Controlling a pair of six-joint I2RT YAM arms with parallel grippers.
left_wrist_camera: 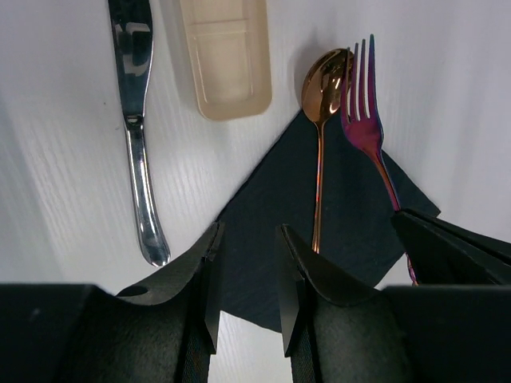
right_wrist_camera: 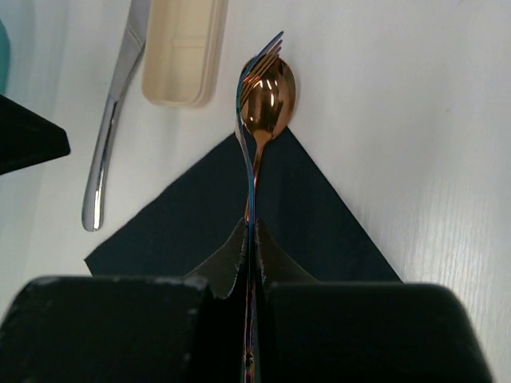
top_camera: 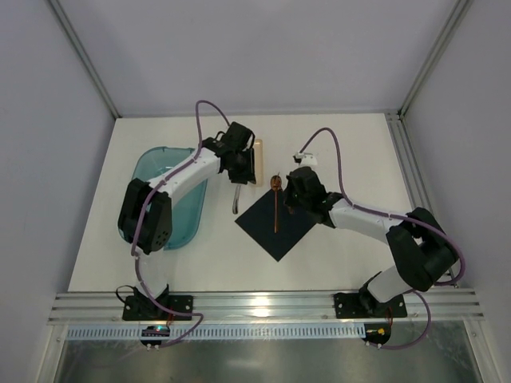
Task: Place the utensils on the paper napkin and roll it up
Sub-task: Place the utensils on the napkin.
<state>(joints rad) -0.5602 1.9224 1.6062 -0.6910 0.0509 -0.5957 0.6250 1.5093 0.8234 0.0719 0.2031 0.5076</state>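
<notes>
Our right claw (right_wrist_camera: 251,239) pinches the shiny fork (right_wrist_camera: 257,64) tight, just over the dark napkin (left_wrist_camera: 351,215). The copper spoon (left_wrist_camera: 323,80) lies on the napkin. Our left claw (left_wrist_camera: 249,239) is open and holds nothing. A silver knife (left_wrist_camera: 136,136) lies left of the napkin.

White worktop (top_camera: 359,152). Translucent teal tub (top_camera: 187,219) at its left side. Cream oblong tray (left_wrist_camera: 226,60) lies flat, right of tub.

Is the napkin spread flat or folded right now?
Spread flat: the napkin lies as an open diamond, no corner turned over, with the spoon lying along its middle.
</notes>
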